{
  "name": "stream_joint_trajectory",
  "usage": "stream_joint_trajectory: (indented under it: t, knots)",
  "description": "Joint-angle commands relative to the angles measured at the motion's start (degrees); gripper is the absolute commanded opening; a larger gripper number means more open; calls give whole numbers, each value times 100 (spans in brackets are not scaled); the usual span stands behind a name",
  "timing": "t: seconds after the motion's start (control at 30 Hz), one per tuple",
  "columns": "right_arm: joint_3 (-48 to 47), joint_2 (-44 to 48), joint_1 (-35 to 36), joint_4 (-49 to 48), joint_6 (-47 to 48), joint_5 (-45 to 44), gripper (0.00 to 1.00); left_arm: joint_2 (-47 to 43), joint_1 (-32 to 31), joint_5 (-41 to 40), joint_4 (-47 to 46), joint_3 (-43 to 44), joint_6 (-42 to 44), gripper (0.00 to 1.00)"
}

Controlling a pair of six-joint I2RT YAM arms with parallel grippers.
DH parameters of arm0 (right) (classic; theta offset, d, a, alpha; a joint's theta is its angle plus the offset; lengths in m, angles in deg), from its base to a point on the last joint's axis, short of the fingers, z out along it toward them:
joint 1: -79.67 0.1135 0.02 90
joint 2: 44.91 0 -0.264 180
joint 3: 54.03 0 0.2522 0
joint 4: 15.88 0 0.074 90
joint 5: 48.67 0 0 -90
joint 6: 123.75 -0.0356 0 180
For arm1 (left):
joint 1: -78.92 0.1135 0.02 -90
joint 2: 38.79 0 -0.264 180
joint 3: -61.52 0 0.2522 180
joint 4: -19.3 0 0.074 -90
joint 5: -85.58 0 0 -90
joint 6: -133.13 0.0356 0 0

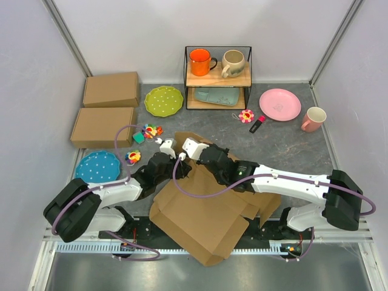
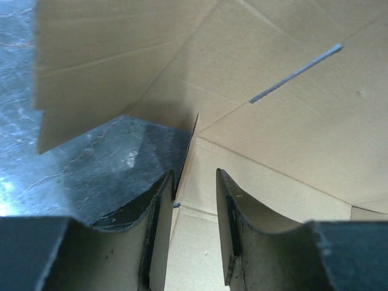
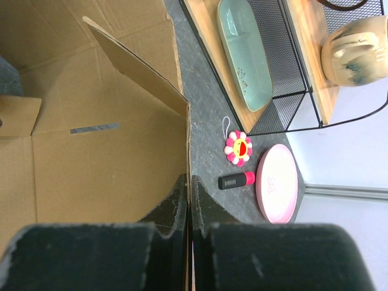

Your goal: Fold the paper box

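While the paper box (image 1: 206,224) lies half-opened at the near edge of the counter (image 1: 291,145), right between the two arm bases and hanging a little over the front rail, both arms reach in over its far end. The right end effector (image 3: 189,182) is pressed together on a raised flap, pinching the thin cardboard edge between its fingers, and that flap stands up from the sheet beside the dark counter. The left end effector (image 2: 194,176) is spread, with a clear gap between its fingers. The edge of another flap runs down into that gap, close against one finger, though whether it touches I cannot tell. A slit shows in the panel ahead of it. Beyond the paper box, a flower toy (image 3: 238,148) and a red-and-black stick (image 3: 236,180) lie just beside a pink plate (image 3: 277,182). A rack (image 1: 217,77) at the back carries an orange mug (image 1: 200,62), a beige mug (image 1: 233,63) and a teal tray (image 1: 218,95). Off to the left sit two shut boxes (image 1: 103,126), one behind the other, with a green plate (image 1: 163,100) near them and a blue plate (image 1: 97,165) by the left arm
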Motion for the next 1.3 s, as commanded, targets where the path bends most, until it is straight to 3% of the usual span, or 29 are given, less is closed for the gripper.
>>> stream_joint_trajectory:
  t: [0.0,0.3,0.57,0.67,0.9,1.0,1.13,1.27]
  knots:
    - [-142,210,48,-59,-96,-29,0,-8,-222,206,-760,89,280,40]
    - [-80,228,110,-42,-175,-47,0,175,-1285,-452,-1050,-43,1334,41]
    - [16,333,171,90,-254,-100,0,686,-1813,-786,-971,-16,1344,41]
    - [60,429,163,64,-254,-170,0,-85,-1892,-1119,-814,-227,1230,45]
    - [78,509,171,55,-245,-223,0,-2632,-1901,-2103,715,-8,1537,58]
    - [113,500,171,29,-271,-214,0,-3188,-1884,-2333,796,54,1572,62]
    - [139,561,171,11,-298,-161,0,-3042,-1814,-2851,532,202,1669,67]
    - [157,614,171,29,-324,-117,0,-2638,-1323,-2897,322,466,1108,67]
